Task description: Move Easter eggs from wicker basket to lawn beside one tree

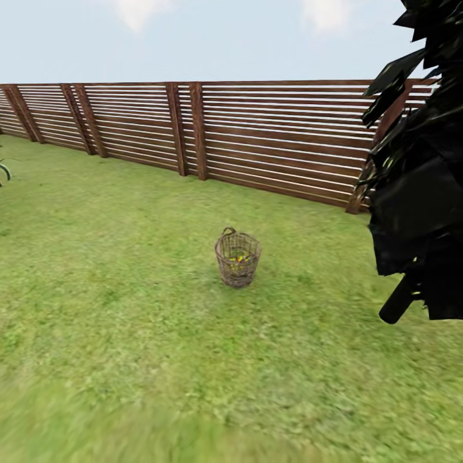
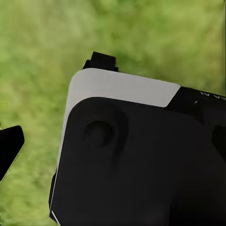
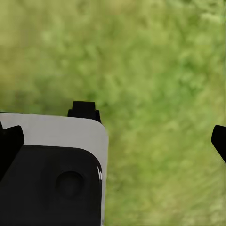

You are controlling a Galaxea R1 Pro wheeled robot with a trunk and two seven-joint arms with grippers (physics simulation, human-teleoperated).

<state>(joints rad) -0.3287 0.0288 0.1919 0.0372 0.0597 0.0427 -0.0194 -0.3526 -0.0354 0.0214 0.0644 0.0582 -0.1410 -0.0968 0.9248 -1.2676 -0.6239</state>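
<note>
1. Head view. We log the wicker basket [image 1: 237, 258] upright on the lawn [image 1: 116, 308], mid-scene and well ahead of us; yellow with a touch of red glimpsed through the weave suggests the Easter eggs [image 1: 239, 259] sit inside, count not legible. A slatted wooden fence [image 1: 270, 145] closes the far side. A black narrow tree [image 1: 421, 193] stands at right, near us. We judge the approach unfinished — basket out of reach.

2. Left wrist view. The left gripper [image 2: 9, 148] shows one dark fingertip over blurred grass, beside the robot's black-and-white body panel [image 2: 141, 155]; arm apparently tucked for travel. Jaw state: we cannot tell.

3. Right wrist view. The right gripper [image 3: 115, 139] has fingertips at opposite edges — jaws wide apart, holding nothing, grass between them.
</note>
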